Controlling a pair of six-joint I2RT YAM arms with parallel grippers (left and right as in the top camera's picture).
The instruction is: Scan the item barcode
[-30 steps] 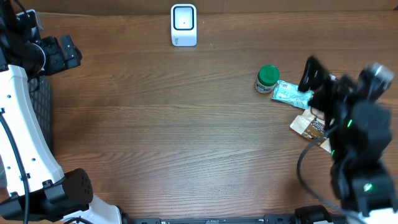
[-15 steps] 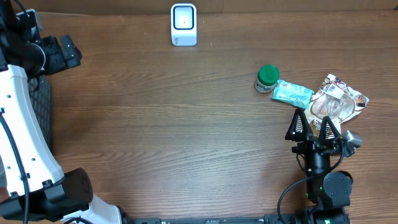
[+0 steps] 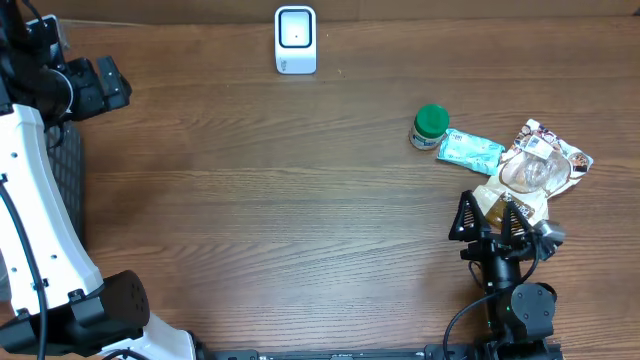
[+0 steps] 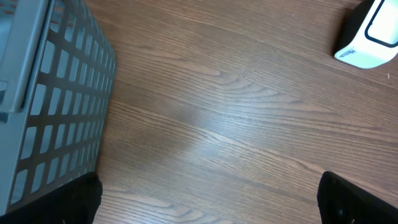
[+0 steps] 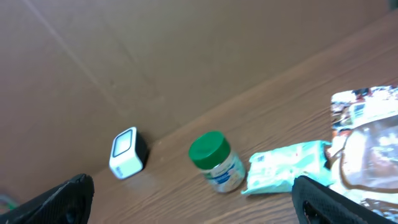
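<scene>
Picking has not begun. At the near edge of the surface, the jaws of the right arm stand wide open and empty. Just beyond lie a snack bag, a teal packet and a green-lidded jar. The next move likely means closing on one, then carrying it to the far scanner. The left arm has open jaws too.

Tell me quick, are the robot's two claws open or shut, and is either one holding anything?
Left gripper: open, holding nothing.
Right gripper: open, holding nothing.
</scene>
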